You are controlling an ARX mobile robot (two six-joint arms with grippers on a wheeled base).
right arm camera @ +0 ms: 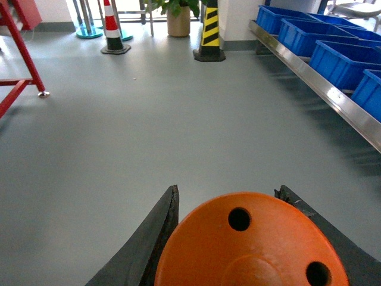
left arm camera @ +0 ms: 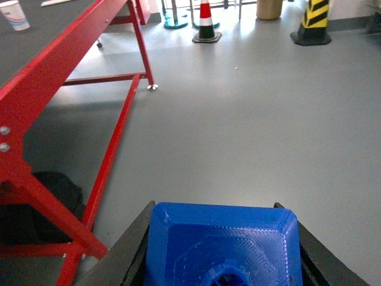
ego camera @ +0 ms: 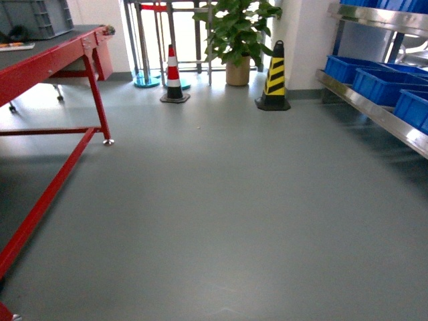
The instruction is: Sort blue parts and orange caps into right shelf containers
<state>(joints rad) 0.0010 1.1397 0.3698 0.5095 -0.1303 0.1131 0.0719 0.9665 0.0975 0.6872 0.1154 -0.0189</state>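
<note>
in the left wrist view the left gripper (left arm camera: 221, 250) has its two dark jaws pinching a small bright blue boxy plastic part (left arm camera: 220, 244), one jaw flat against each side, the part filling the gap between them and showing a round hollow at the bottom edge of the view; in the right wrist view the right gripper (right arm camera: 250, 238) has its dark jaws clamped on a small orange cylindrical cap (right arm camera: 253, 244), its flat top with round holes facing the camera; both wrist cameras look forward and slightly down over the grey floor (ego camera: 221, 200), so both arms are held low and pointing ahead, neither arm showing in the head view; to the left stands a red-framed table (ego camera: 47, 63) with a dark top, a paper cup (left arm camera: 14, 15) on it in the left wrist view; to the right runs a shiny stainless-steel shelf (ego camera: 374, 110) with a flat front rail, carrying large bright blue rectangular plastic crates (ego camera: 378, 83) in a row, well apart from both held pieces; ahead stand a red-and-white traffic cone (ego camera: 174, 77), a yellow-and-black striped cone (ego camera: 274, 77) and a potted green plant (ego camera: 237, 33).
</note>
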